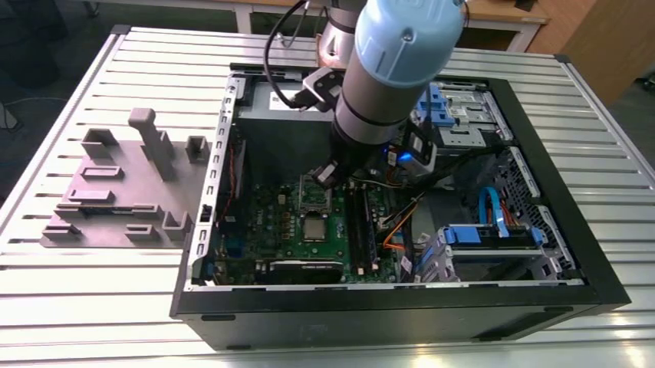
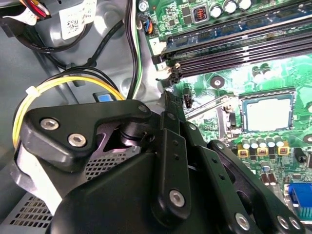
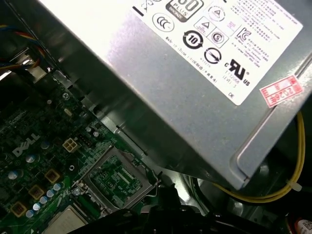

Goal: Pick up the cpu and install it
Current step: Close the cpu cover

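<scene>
The cpu is a small silver square lying flat in the socket on the green motherboard inside the open computer case. It also shows in both wrist views, as a pale square and as a silver corner. The long silver hinged frame stands open just behind the socket, and is seen again as a windowed frame. My gripper hangs over the motherboard beside that frame, close to the socket. Its black body fills the near part of the second wrist view. I see nothing held in it.
A grey power supply box with a white label sits close above the gripper. Yellow and black cables loop beside it. Memory slots run past the socket. Blue drive bays fill the case's right side. A grey fixture plate lies outside the case.
</scene>
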